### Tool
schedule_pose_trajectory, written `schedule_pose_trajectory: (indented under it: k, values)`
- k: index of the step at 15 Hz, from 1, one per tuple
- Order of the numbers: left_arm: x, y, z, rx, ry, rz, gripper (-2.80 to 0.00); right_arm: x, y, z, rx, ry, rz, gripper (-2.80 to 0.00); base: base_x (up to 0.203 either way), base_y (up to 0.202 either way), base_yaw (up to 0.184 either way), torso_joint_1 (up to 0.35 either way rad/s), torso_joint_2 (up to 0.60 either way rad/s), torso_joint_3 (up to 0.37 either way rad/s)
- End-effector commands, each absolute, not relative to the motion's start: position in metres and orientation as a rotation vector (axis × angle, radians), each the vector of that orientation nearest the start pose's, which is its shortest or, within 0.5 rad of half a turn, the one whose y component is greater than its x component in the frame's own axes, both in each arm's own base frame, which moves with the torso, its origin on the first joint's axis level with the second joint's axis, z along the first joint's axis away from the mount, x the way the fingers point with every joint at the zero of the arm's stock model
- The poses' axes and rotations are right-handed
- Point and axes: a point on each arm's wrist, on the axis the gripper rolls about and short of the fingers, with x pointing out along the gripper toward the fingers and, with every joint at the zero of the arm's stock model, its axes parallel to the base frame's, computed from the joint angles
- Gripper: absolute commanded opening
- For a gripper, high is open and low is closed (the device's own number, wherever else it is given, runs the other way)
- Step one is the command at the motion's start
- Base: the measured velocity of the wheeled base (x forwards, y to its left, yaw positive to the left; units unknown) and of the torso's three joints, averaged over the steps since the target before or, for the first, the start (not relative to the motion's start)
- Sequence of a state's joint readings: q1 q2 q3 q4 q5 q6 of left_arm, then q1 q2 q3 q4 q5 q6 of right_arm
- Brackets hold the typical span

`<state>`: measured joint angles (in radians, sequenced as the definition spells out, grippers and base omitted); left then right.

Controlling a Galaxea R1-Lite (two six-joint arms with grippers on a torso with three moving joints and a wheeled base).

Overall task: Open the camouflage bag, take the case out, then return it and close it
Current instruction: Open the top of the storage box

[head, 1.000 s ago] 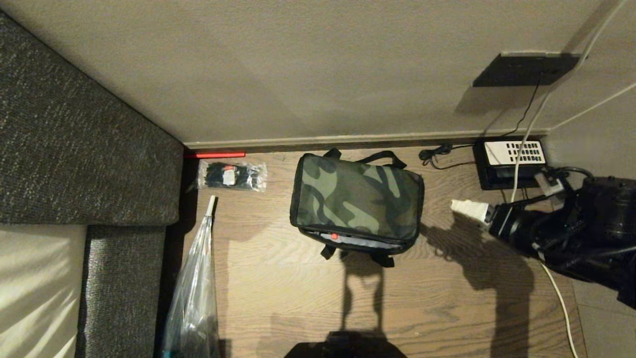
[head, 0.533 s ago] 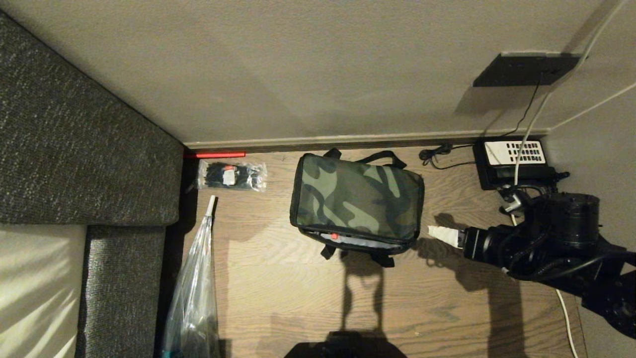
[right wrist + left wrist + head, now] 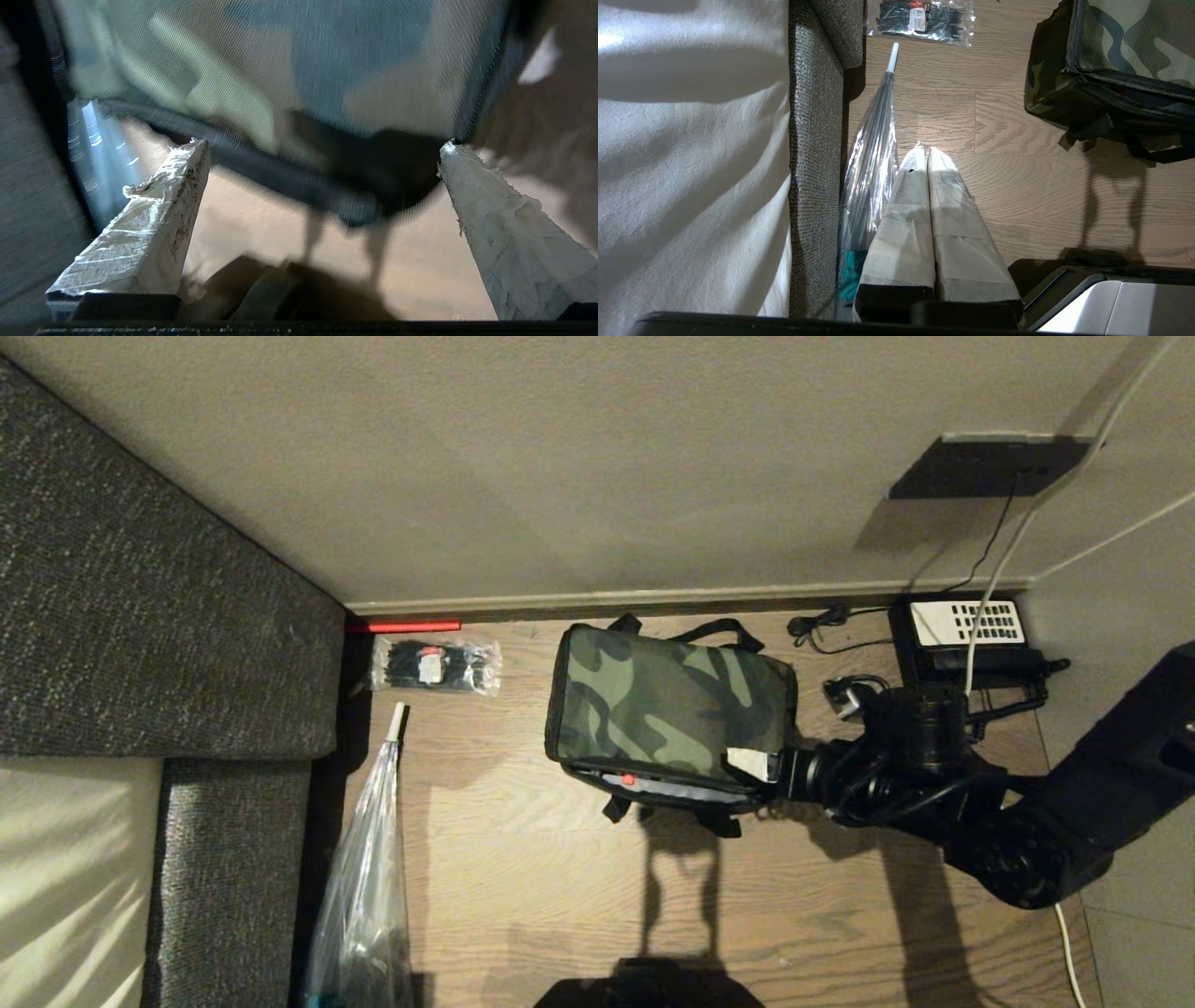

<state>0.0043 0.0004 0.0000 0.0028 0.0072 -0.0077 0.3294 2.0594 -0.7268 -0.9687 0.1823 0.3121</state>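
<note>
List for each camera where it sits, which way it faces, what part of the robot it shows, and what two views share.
Head: high, facing down at floor; right gripper at camouflage bag.
Left wrist: behind shut left gripper, facing floor, umbrella.
Right wrist: behind open jaws, facing the bag's corner.
Shared: head and left wrist both show the zip-tie packet.

Right hand [image 3: 752, 763] now at camouflage bag [image 3: 667, 705]

The bag [image 3: 667, 709] hides its contents under its lid; only a thin grey slit and a small red spot show along its near edge. The right gripper [image 3: 752, 763] covers the bag's near right corner. In the right wrist view the bag [image 3: 289, 84] is blurred and cut off.
</note>
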Motion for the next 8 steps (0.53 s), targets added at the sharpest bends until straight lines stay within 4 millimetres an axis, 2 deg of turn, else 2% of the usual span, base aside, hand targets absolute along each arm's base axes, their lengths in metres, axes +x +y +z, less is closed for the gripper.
schedule_pose_trajectory:
  k: [1,4,8]
  values:
    - [-0.023,0.0,0.074,-0.008,0.006,0.012,-2.8,0.347,0.125,0.055,0.203,0.456,0.441,0.0,0.0,0.0,0.0,0.0,0.0,0.0]
    - [-0.023,0.0,0.074,-0.008,0.005,0.012,-2.8,0.351,0.112,0.052,0.104,0.466,0.434,0.0,0.0,0.0,0.0,0.0,0.0,0.0]
    - [-0.023,0.0,0.074,-0.009,0.008,0.012,-2.8,0.353,0.107,0.056,0.06,0.458,0.432,0.0,0.0,0.0,0.0,0.0,0.0,0.0]
